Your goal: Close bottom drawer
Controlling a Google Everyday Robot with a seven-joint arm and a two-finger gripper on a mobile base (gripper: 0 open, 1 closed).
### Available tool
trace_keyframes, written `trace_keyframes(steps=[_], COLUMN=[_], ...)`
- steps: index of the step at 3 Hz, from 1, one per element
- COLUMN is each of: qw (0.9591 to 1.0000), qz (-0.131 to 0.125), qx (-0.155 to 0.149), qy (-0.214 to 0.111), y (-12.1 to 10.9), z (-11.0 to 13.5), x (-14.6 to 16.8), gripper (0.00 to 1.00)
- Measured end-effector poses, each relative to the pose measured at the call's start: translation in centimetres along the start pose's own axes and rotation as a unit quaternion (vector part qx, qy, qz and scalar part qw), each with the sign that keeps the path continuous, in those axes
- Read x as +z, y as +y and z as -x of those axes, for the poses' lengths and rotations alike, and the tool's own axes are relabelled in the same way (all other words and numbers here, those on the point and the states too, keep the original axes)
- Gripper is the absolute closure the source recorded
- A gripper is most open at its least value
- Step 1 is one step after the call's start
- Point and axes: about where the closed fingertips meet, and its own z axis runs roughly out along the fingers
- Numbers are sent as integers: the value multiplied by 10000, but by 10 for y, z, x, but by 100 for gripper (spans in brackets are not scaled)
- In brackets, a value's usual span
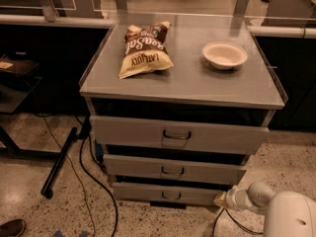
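Bottom drawer [168, 194] looks slightly open; my gripper [220, 200] sits low at its right end, open or closed I cannot tell. Next: push straight inward.

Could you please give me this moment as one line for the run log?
task: close bottom drawer | gripper: low, at drawer's right end, contact unclear | cabinet top: chip bag, bowl

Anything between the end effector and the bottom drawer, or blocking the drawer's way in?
Nothing visible. The end effector sits at the right end of the bottom drawer front, no object between. The floor cable lies left of the cabinet. Behind the front is hidden.
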Motion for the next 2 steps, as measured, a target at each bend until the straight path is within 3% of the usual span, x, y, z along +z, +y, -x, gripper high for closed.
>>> trace_keyframes(steps=[2], qw=[9999], qz=[37], qx=[15], qy=[-121], y=[5], z=[12], x=[1], gripper=[100])
